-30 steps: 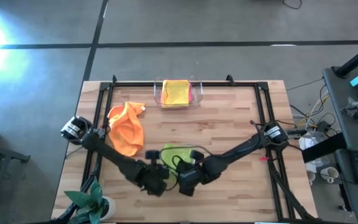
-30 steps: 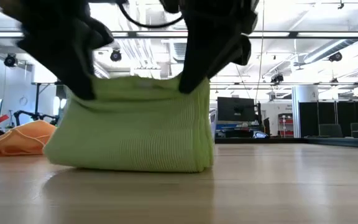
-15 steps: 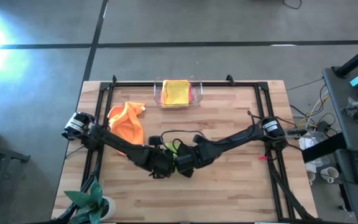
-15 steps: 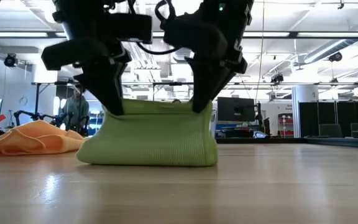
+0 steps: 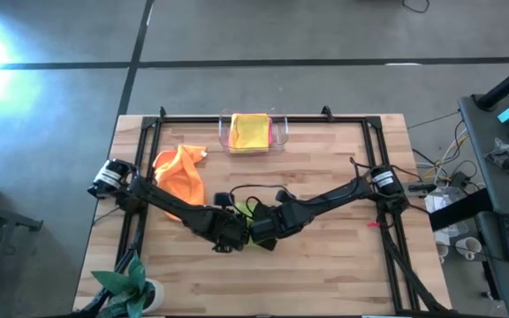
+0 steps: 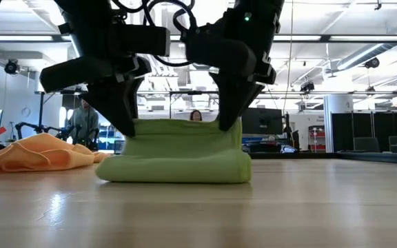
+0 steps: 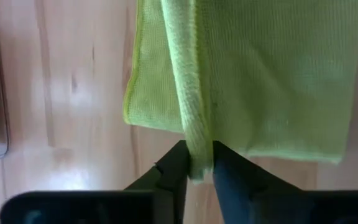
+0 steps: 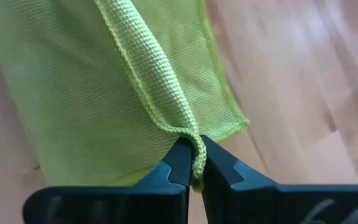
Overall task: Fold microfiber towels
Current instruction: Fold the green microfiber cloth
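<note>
A lime green microfiber towel lies doubled over in the middle of the table, and both grippers are shut on its upper edge. My left gripper has the left end, my right gripper the right end. In the high view the arms cover most of the towel. An orange towel lies crumpled on the table's left side. A folded yellow towel lies in the clear tray at the far edge. My left gripper pinches a bunched fold along the towel's edge between its two fingers. The fingers slant down from above. The cloth runs away from them to the part lying on the table, slack. My right gripper pinches the towel's hemmed edge between its two fingers, slanting down from above. The hem curls where the fingers meet it. The cloth beyond it drapes down onto the layers on the table.
A black metal frame runs along the table's left, far and right sides. A potted plant stands at the near left corner. Bare wood shows on the right half and near the front edge. People show in the room beyond.
Both grippers have gone toward the table's far edge and a little down, carrying the towel's held edge. The towel, which stood tall below the fingers, now sits lower and folded over on itself, its bottom part staying on the table.
</note>
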